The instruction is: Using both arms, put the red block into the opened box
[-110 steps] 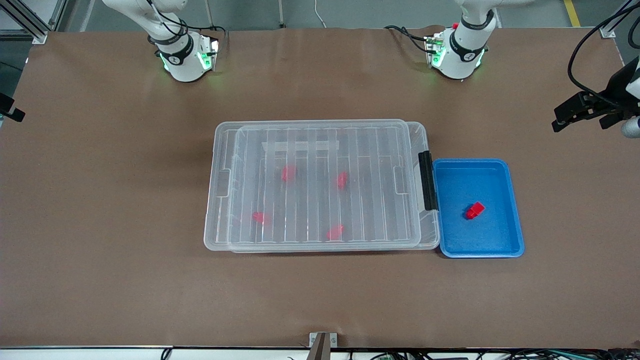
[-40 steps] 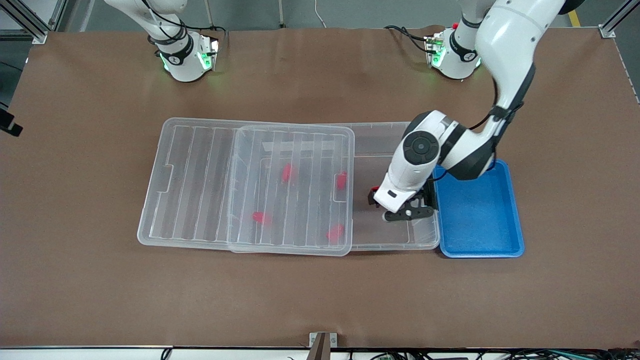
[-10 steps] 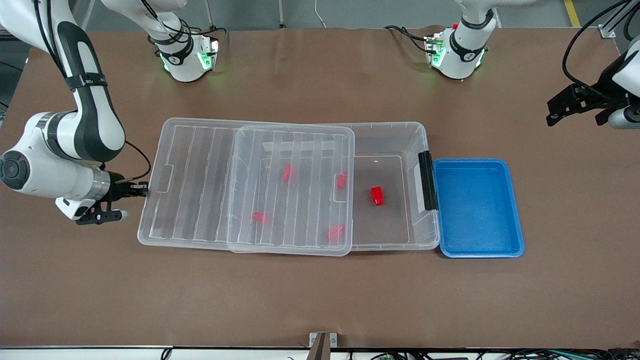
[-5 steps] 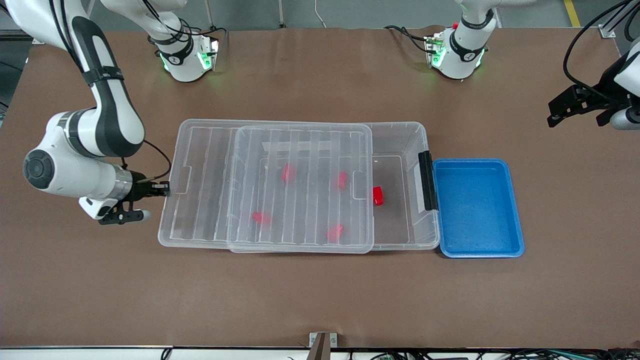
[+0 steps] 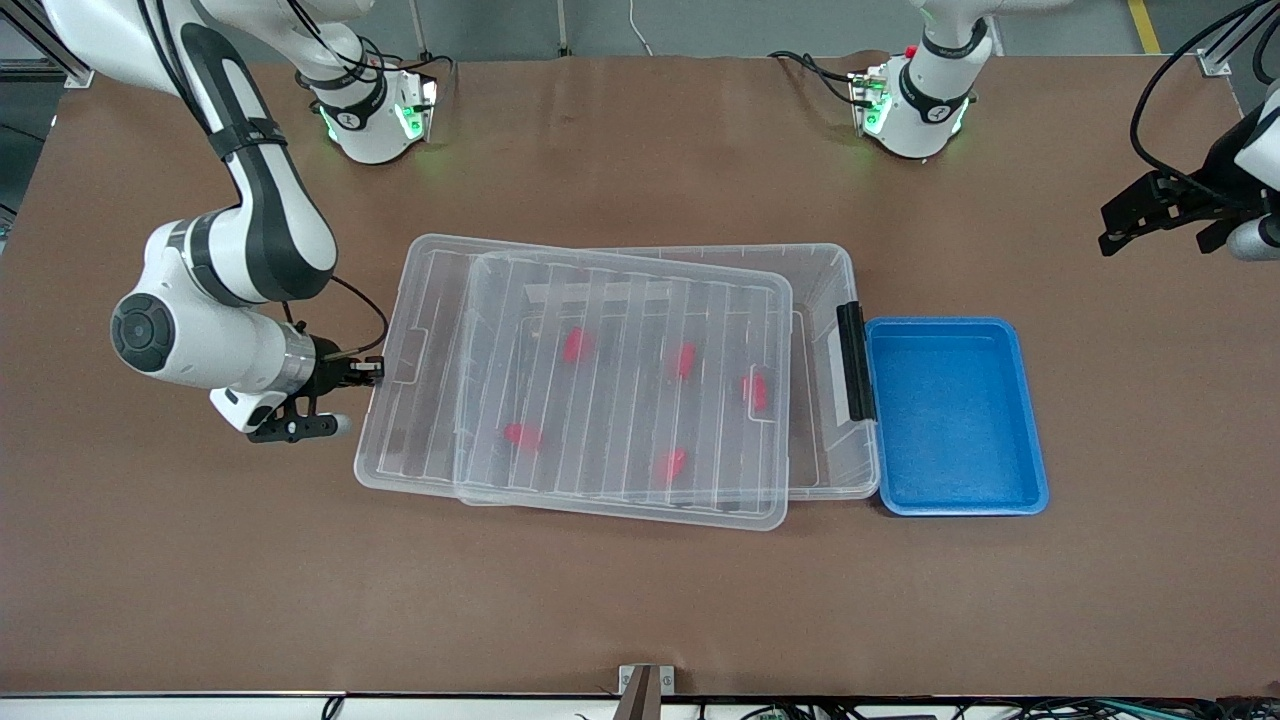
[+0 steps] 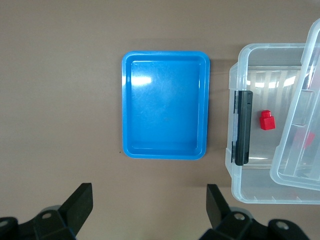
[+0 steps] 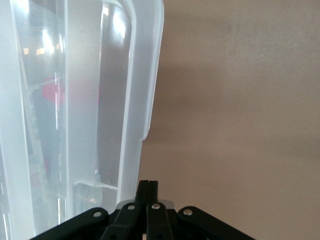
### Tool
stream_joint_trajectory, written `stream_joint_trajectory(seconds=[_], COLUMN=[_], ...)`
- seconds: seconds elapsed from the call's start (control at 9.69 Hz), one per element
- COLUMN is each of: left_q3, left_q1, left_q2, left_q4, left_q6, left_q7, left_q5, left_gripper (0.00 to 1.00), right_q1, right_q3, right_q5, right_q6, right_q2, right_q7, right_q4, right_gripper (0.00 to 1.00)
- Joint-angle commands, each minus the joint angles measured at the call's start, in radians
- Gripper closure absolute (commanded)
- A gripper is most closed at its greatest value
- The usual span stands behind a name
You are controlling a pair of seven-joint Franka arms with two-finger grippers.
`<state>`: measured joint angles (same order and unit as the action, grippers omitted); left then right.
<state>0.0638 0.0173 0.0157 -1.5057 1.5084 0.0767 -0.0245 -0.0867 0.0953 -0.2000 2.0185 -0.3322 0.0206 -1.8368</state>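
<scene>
The clear box (image 5: 832,440) lies mid-table with its ribbed lid (image 5: 425,420) slid askew over most of it. Several red blocks show through the lid; the one nearest the black latch (image 5: 853,360) is the red block (image 5: 755,390), lying in the box under the lid's edge. In the left wrist view that red block (image 6: 266,120) lies uncovered beside the latch (image 6: 242,127). My right gripper (image 5: 366,372) is shut, its tips against the lid's end rim (image 7: 145,75). My left gripper (image 5: 1150,215) waits open over the table's end.
An empty blue tray (image 5: 955,415) sits against the box's latch end, toward the left arm's end of the table. Both arm bases stand along the table's back edge. Brown tabletop surrounds the box and tray.
My right gripper has moved toward the left arm's end, pushing the lid along the box. The lid now covers the red block and sits skewed. The left arm has not moved.
</scene>
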Motion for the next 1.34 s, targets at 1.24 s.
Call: stream_joint_trajectory(seconds=[1.24], left_q3=[0.011], left_q1=[-0.011], left_q2=[0.003], left_q4=[-0.031], left_q6=[0.007], left_q7=[0.009], left_q5=[-0.005], left_gripper=[0.00], right_q1=[0.027], right_q3=[-0.006], right_q5=[-0.065], right_q6=[-0.017], right_q2=[-0.028], right_q7=[-0.017], right_q4=[0.054], right_gripper=[0.97])
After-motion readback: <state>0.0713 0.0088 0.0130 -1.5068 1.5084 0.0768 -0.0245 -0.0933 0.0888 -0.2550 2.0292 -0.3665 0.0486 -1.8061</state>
